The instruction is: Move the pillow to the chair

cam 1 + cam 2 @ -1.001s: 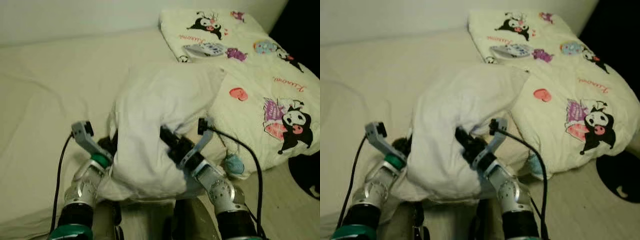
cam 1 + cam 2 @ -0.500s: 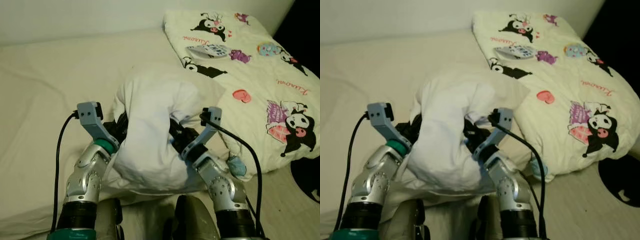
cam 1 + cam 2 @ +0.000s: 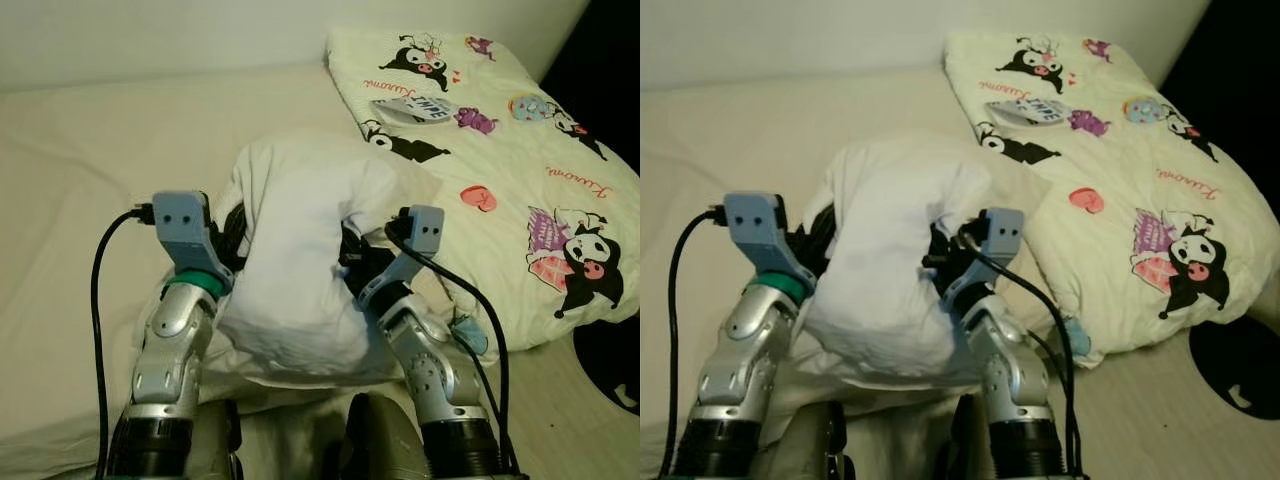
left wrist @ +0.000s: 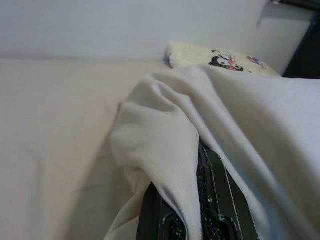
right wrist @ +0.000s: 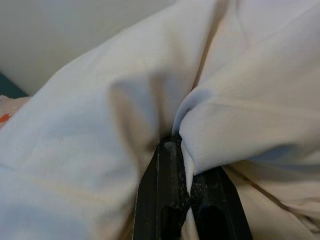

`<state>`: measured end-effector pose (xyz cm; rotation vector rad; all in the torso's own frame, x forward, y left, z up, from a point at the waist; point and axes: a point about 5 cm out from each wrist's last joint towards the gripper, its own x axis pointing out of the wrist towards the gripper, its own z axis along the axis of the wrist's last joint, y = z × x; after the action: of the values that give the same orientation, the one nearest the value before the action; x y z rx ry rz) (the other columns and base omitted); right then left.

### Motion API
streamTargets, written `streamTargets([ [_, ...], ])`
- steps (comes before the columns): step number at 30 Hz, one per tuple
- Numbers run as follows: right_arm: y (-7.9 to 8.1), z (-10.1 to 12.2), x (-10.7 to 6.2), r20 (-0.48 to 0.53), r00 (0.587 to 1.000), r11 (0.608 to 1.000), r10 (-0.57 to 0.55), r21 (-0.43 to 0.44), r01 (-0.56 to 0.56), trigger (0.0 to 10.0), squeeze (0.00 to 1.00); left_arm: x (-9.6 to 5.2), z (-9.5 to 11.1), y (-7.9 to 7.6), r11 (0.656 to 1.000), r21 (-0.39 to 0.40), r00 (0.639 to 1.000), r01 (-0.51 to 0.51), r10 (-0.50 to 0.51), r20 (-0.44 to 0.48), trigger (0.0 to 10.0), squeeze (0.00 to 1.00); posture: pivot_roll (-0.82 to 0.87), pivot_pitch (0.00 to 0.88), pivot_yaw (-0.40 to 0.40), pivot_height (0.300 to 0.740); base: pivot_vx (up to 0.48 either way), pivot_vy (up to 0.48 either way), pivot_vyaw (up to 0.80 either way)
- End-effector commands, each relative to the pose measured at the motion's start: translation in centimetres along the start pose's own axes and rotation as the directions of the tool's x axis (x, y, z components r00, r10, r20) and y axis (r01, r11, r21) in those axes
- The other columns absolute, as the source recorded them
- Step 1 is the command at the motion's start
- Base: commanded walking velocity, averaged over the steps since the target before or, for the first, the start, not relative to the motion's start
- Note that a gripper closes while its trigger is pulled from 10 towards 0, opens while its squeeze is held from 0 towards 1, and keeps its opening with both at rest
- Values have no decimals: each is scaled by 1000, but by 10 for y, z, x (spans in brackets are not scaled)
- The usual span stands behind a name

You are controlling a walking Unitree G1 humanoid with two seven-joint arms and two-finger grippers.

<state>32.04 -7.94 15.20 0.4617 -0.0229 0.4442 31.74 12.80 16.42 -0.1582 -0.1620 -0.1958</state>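
Observation:
A plain white pillow [image 3: 300, 260] is held up off the cream bed [image 3: 90, 170], squeezed between my two arms. My left gripper [image 3: 232, 232] grips its left side, and in the left wrist view the fabric [image 4: 165, 145] is pinched between the black fingers [image 4: 210, 200]. My right gripper [image 3: 352, 262] is shut on the pillow's right side, with cloth [image 5: 220, 125] drawn into the closed fingers [image 5: 167, 200].
A cream quilt [image 3: 520, 170] printed with cartoon figures lies at the right of the bed. A pale wall [image 3: 160, 40] runs along the far side. A dark floor patch [image 3: 615, 350] shows at the far right.
Both arms have risen and lifted the pillow higher off the bed, bunching it more upright. The camera has shifted slightly.

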Motion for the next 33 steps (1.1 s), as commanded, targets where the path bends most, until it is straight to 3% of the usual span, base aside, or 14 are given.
streamTargets([
  [1, 18, 3, 6, 27, 997, 997, 75, -17, -75, 10000, 0, 1, 9, -19, 997, 8, 996, 79, -80, 45, 10000, 0, 120, 24, -9, 657, 0, 0, 0],
  [12, 15, 2, 2, 34, 999, 998, 28, -61, -26, 10000, 0, 7, 6, -30, 993, -4, 993, 117, -117, 25, 10000, 0, 90, 28, 27, 702, 0, 0, 0],
  [19, 17, 2, 1, 39, 999, 997, 19, -72, -16, 10000, 0, 6, 2, -36, 987, 47, 988, 151, -152, 9, 10000, 0, 79, 38, 42, 737, 0, 0, 0],
  [30, 19, 0, 1, 33, 999, 997, 24, -79, -21, 10000, 0, 5, 2, -36, 989, 37, 989, 145, -145, 7, 10000, 0, 82, 36, 42, 740, 0, 0, 0],
  [33, 18, 3, 4, 35, 999, 996, 22, -92, -19, 10000, 0, 7, 4, -36, 985, 76, 988, 155, -156, 11, 10000, 0, 85, 31, 40, 740, 0, 0, 0],
])
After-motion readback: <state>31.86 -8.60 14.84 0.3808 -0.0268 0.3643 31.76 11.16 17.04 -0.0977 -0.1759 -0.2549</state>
